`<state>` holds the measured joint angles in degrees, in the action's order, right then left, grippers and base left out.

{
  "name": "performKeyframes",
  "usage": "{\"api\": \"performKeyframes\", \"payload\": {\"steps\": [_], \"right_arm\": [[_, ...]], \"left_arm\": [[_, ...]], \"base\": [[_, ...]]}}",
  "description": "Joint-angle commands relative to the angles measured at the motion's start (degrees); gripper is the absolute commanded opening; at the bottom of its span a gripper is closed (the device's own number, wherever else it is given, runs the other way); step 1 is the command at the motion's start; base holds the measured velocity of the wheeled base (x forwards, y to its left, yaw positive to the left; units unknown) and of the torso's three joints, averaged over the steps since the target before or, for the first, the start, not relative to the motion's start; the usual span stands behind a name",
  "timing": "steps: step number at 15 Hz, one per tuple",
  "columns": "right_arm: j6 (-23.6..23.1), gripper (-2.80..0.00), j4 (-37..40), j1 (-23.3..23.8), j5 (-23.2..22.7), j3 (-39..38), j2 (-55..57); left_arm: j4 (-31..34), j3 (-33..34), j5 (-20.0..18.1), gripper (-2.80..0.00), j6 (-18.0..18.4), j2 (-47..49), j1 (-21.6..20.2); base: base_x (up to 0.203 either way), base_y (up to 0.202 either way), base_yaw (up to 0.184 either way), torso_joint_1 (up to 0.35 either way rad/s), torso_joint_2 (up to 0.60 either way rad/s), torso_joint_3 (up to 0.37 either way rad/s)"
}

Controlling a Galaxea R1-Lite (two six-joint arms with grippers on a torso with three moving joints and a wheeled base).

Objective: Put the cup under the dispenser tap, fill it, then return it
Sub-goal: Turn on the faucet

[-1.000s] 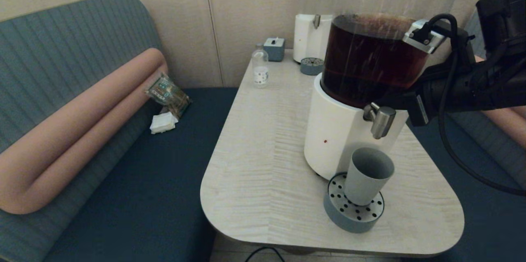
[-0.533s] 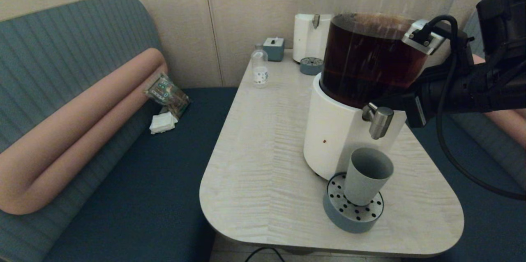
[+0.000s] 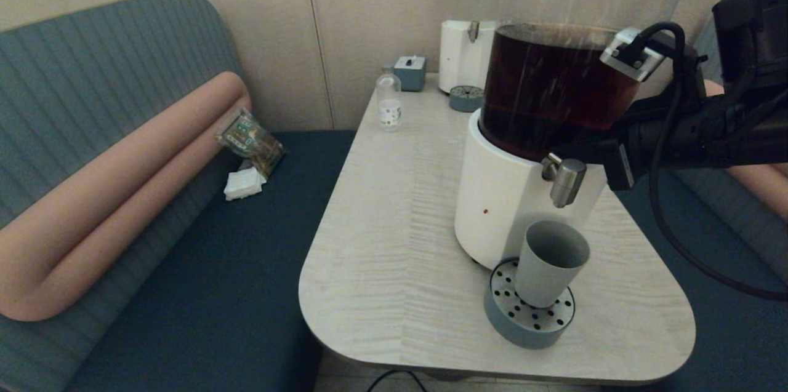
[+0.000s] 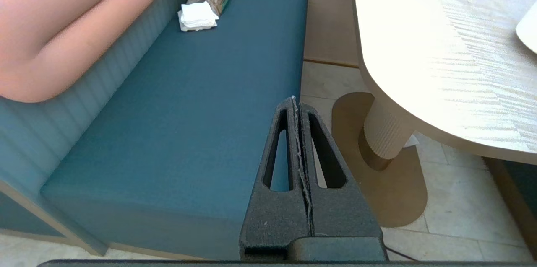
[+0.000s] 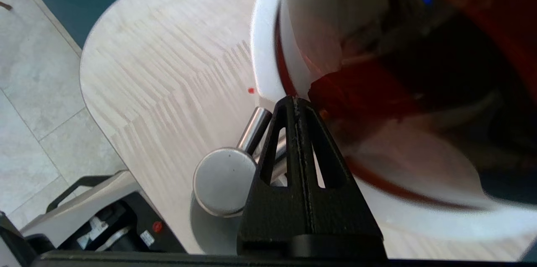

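Observation:
The grey-blue cup (image 3: 550, 269) stands upright on the round perforated drip tray (image 3: 523, 327), directly below the dispenser tap (image 3: 565, 180). No liquid shows inside it. My right gripper (image 3: 575, 151) is shut and empty, reaching in from the right at the tap's upper back, against the white base under the tank of dark liquid (image 3: 554, 90). In the right wrist view the shut gripper (image 5: 296, 101) lies alongside the steel tap (image 5: 222, 181). My left gripper (image 4: 296, 101) is shut and parked low beside the table, over the sofa seat's edge.
A second, clear-tank dispenser (image 3: 471, 23) with its own small tray stands at the table's back, with a small clear bottle (image 3: 389, 100) and a grey box (image 3: 410, 73) beside it. The blue sofa (image 3: 184, 256) holds a packet and napkins (image 3: 246, 183). The table's front edge (image 3: 492, 367) is near the tray.
My right gripper has edged slightly left toward the tap. The cup has stayed on the tray, and the left arm has not moved.

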<state>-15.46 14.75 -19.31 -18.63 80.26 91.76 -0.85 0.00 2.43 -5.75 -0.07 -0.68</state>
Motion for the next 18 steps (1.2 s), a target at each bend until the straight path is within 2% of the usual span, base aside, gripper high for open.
{"api": "performKeyframes", "payload": {"steps": [1, 18], "right_arm": [[-0.1, -2.8, -0.7, 0.1, 0.0, -0.5, -0.4], [-0.9, -2.8, -1.4, 0.1, -0.9, -2.9, -2.6]], "left_arm": [[0.0, 0.1, 0.0, -2.8, 0.0, 0.1, 0.0], [0.0, 0.1, 0.0, -2.8, 0.0, 0.1, 0.0]], "base": [[0.0, 0.0, 0.0, 0.0, 0.0, 0.0], [0.0, 0.0, 0.0, 0.0, 0.0, 0.0]]}}
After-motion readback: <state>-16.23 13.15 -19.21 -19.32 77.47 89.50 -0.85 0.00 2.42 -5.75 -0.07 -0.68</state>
